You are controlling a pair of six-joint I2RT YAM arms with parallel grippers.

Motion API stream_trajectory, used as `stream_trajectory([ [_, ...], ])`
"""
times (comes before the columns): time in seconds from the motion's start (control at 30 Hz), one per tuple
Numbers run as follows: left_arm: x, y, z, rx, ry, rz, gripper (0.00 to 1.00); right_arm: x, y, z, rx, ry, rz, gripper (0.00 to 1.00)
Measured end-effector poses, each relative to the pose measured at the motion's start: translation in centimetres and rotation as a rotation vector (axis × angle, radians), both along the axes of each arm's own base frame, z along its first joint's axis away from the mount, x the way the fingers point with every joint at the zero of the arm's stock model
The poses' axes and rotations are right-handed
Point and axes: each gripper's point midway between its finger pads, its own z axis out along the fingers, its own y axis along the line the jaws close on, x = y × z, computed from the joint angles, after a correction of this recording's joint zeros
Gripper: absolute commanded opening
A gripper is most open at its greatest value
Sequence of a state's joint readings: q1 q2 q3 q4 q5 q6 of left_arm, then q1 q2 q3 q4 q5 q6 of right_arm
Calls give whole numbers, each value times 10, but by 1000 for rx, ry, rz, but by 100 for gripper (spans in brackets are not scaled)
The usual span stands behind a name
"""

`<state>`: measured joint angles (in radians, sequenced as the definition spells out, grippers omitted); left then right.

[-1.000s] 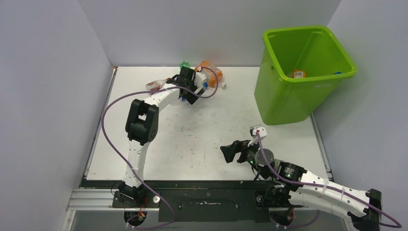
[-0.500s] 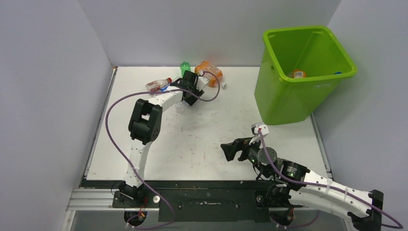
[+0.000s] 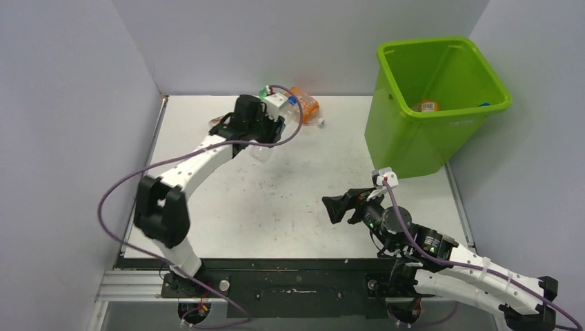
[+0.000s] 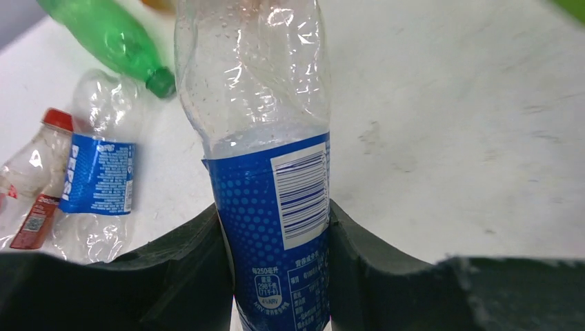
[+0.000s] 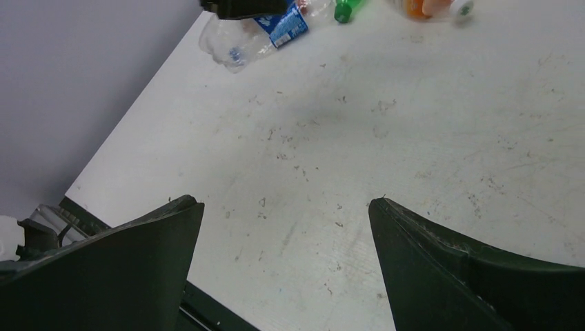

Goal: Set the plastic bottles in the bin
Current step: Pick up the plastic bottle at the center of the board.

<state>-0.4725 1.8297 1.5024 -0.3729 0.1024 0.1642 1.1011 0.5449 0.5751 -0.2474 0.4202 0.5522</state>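
Pepsi bottle [image 4: 272,207] gripped between left fingers [image 4: 183,279], well apart from bin [image 3: 403,141].

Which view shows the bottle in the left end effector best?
Left wrist: the bottle fills the frame, label and barcode readable. Top external shows only its clear end under the arm; right wrist, small at top edge.

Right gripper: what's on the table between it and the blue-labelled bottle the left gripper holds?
Nothing. Only bare, scuffed table lies between the right gripper and the blue-labelled bottle; the right wrist view shows that whole stretch.
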Motion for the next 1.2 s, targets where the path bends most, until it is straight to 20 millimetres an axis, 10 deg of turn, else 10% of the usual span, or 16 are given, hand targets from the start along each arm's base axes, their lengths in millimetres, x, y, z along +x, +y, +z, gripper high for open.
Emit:
stream_trajectory([
  [0.17, -67, -2, 120, -326, -229, -82, 0, 9, -4, 35, 9, -72, -38, 95],
  [0.3, -133, 2, 162, -507, -377, -203, 0, 14, -9, 54, -11, -145, -53, 93],
  [0.63, -237, -19, 124, -790, -368, -449, 0, -3, 36, 186, 190, -305, 162, 93],
  [1.2, -291, -41, 147, -800, -477, -638, 0, 9, 96, 172, 224, -246, 246, 90],
])
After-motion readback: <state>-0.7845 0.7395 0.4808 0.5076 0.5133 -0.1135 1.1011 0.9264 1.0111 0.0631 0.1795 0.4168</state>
